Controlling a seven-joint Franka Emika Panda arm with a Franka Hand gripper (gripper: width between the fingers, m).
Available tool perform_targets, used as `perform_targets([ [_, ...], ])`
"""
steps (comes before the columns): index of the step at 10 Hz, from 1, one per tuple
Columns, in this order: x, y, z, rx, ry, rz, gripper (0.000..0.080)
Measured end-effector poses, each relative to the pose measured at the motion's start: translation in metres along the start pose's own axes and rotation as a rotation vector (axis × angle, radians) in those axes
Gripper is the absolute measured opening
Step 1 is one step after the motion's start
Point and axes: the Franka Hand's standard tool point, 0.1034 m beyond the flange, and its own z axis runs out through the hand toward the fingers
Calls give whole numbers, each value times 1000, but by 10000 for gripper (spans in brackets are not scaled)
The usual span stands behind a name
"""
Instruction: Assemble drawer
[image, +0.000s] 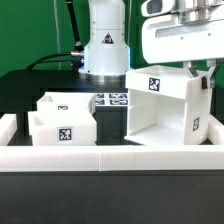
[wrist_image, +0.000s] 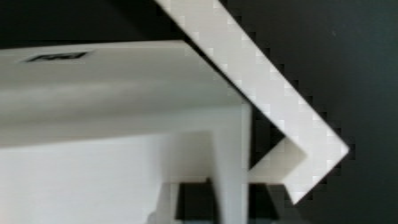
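Observation:
The drawer's tall white housing (image: 160, 110) stands on the black table at the exterior view's right, its open front facing the camera and a tag on its top. My gripper (image: 203, 78) comes down onto its upper right edge. In the wrist view the gripper (wrist_image: 228, 200) has a dark finger (wrist_image: 189, 203) on each side of the housing's thin wall (wrist_image: 228, 150), so it is shut on that wall. Two small open-top trays sit at the left: one in front (image: 62, 130) with a tag on its face, one behind it (image: 60, 102).
The marker board (image: 112, 99) lies flat between the trays and the housing. A low white wall (image: 110, 157) runs across the table, with a segment at the left (image: 8, 125). The robot's base (image: 105, 45) stands behind.

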Motion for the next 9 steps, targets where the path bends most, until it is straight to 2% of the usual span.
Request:
perform_targets([
  [2,6,-2,-2,9,4,117,48],
  [7,6,-2,-3,25,-20,382,48],
  [9,9,-3,-2,41,-48,545,48],
])
